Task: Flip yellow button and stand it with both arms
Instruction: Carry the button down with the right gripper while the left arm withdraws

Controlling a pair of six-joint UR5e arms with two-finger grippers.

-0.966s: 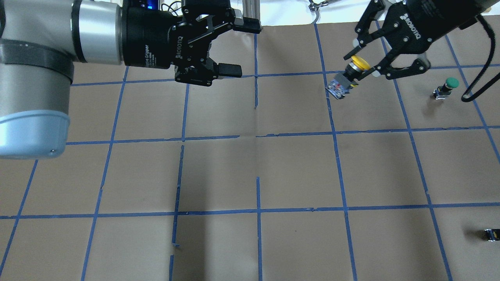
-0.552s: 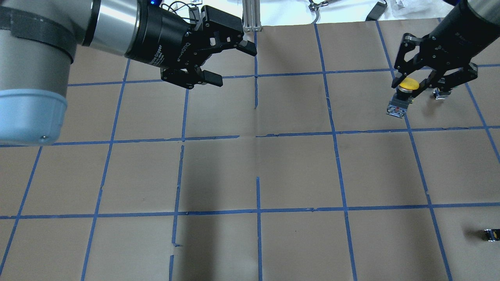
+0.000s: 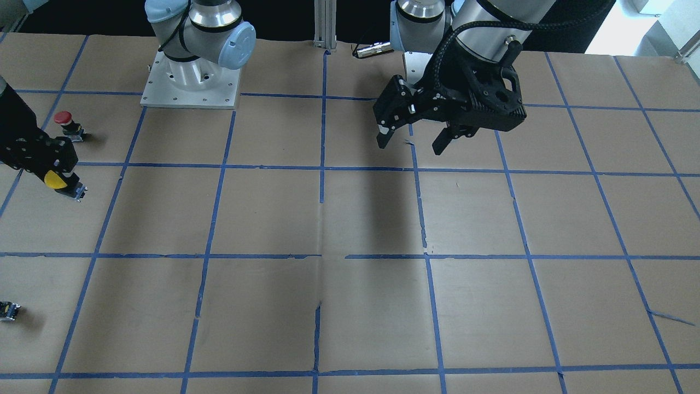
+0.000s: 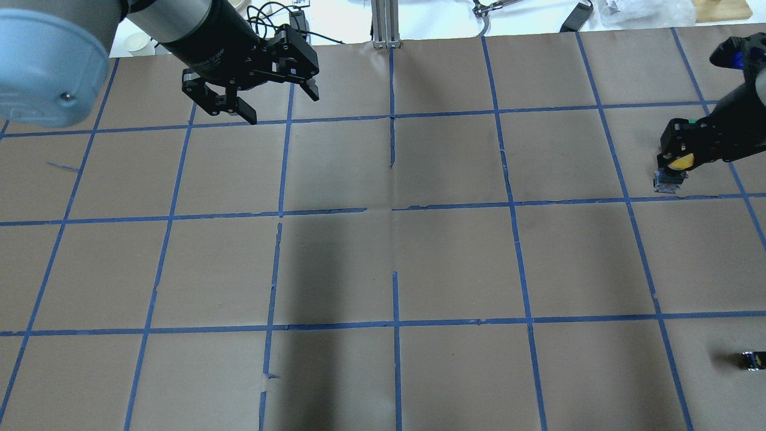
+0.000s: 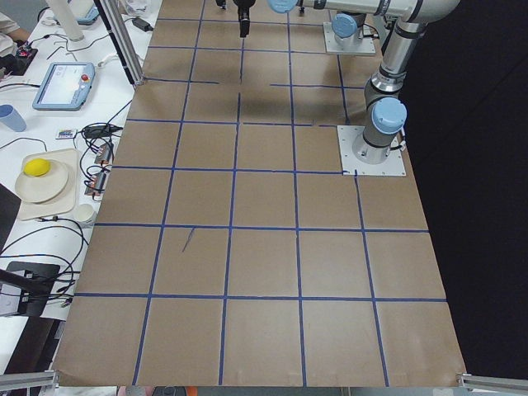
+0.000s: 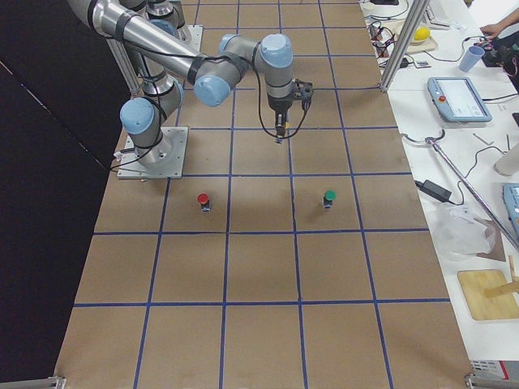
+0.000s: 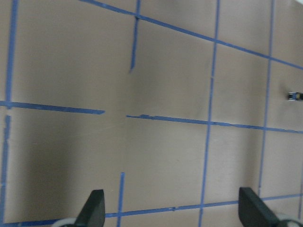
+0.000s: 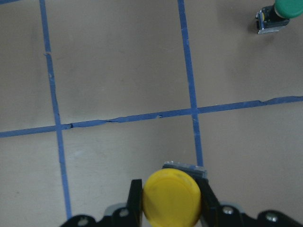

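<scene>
Camera facing the robot: right gripper (image 3: 57,174) has its fingers (image 3: 65,164) squeezed onto the yellow button (image 3: 53,180) by the cap, switch body pointing down at the counter (image 3: 273,219), near the red button (image 3: 64,117), while the left gripper (image 3: 411,142) hangs with fingers spread wide and nothing in them. Overhead agrees, button by the right edge, can't tell if it touches down. Right wrist cam shows the yellow cap jammed between both fingers, green button (image 8: 279,12) well apart.

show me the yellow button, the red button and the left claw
yellow button (image 8: 171,198), right wrist view, on its cap
red button (image 3: 63,116), front-facing view, on its cap
left claw (image 3: 411,145), front-facing view, midway between fingertips
</scene>
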